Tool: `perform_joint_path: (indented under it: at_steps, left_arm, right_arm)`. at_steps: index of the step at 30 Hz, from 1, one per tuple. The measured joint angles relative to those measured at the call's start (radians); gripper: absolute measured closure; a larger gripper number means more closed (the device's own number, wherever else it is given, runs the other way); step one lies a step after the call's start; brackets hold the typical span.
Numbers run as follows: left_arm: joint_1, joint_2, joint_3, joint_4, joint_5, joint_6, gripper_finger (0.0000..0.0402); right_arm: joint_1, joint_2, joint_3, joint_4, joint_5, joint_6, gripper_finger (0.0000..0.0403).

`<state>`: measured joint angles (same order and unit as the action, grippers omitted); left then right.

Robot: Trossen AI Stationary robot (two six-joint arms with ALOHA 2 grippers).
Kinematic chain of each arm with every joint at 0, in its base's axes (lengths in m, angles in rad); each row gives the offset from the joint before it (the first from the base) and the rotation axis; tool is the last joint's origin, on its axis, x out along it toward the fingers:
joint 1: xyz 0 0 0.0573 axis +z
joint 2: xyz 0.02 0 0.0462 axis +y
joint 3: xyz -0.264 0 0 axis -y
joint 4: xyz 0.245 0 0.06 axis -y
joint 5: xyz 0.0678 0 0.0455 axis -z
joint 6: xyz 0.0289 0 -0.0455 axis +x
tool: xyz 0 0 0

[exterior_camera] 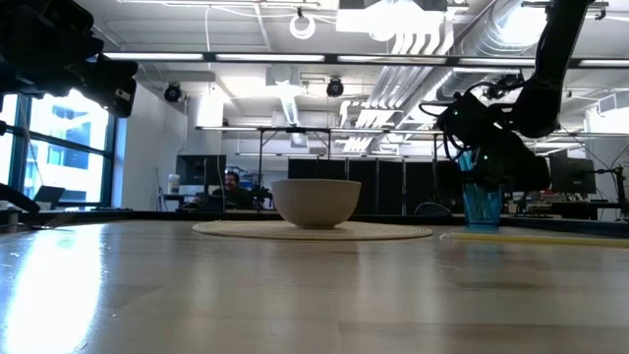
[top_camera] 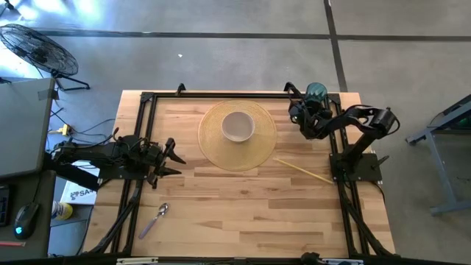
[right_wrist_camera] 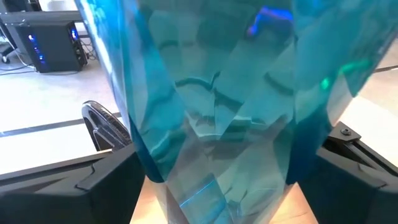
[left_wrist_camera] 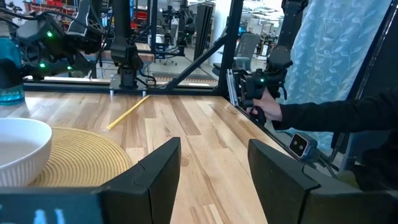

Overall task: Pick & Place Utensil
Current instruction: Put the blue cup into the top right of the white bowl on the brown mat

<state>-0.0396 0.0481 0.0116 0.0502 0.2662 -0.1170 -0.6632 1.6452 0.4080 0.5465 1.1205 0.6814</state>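
right gripper (top_camera: pixel 309 110) clamps blue cup (right_wrist_camera: pixel 211 106); no writing legible.

Bright overhead light, glare on table (exterior_camera: pixel 128 295), blurred blue cup (right_wrist_camera: pixel 211 106) close-up.

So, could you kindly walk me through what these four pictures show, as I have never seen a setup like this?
It is a robot with two dark arms at a wooden table. One picture looks straight down, one looks level across the tabletop, and two come from cameras on the wrists.

On the table lie a woven mat with a white bowl on it, a thin yellow stick beside the mat, and a spoon near the front edge.

The left claw hovers open at the left side, holding nothing. The right claw is at the far right corner with its fingers on either side of a blue glass, which fills its wrist picture. A person's hand shows beyond the table.
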Motion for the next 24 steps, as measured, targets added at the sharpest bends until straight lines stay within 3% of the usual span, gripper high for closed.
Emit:
perform_joint_path:
  at_steps: [9,24]
  left_arm:
    - [0.0,0.0,0.0,0.0,0.0,0.0,0.0216]
    - [0.0,0.0,0.0,0.0,0.001,0.0,0.0216]
  right_arm:
    - [0.015,0.0,0.0,-0.001,0.004,-0.02,0.0046]
    - [0.184,-0.053,-0.001,-0.017,0.0,-0.066,0.005]
